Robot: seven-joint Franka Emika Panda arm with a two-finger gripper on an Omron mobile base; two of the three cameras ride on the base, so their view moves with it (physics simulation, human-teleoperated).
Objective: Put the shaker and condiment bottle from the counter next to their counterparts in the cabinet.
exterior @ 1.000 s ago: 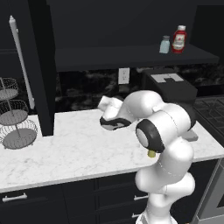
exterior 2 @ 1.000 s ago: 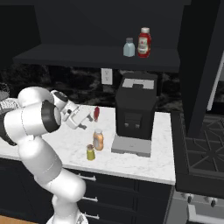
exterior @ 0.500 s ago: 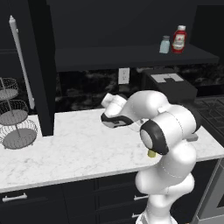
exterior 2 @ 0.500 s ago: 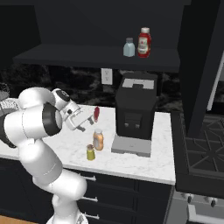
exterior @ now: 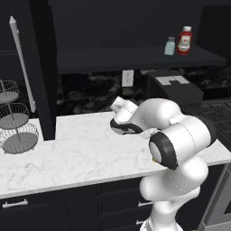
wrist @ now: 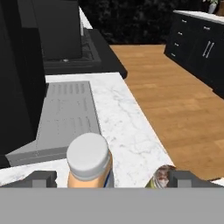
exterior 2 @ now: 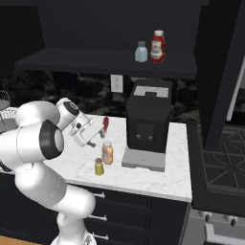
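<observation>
The orange condiment bottle (exterior 2: 107, 152) stands upright on the white marble counter (exterior 2: 158, 179), with the stubby yellow-green shaker (exterior 2: 99, 166) just in front of it. My gripper (exterior 2: 93, 136) hovers open a little above and to the left of them, holding nothing. In the hand view the bottle's pale cap (wrist: 89, 157) rises between my spread fingertips (wrist: 41, 178), and the shaker (wrist: 162, 176) sits by the right one. On the cabinet shelf (exterior 2: 95, 62) stand the counterparts, a pale blue-grey shaker (exterior 2: 140, 51) and a red bottle (exterior 2: 157, 46).
A black coffee machine (exterior 2: 147, 122) on a grey base stands right of the bottles, under the shelf. A small red thing (exterior 2: 105, 123) shows behind my hand. A wire basket stand (exterior: 16, 131) is at the counter's left end, a stove (exterior 2: 220, 167) at the right.
My hand has sunk a little toward the counter and the two containers while the elbow swung. The bottle and the shaker have not moved.
</observation>
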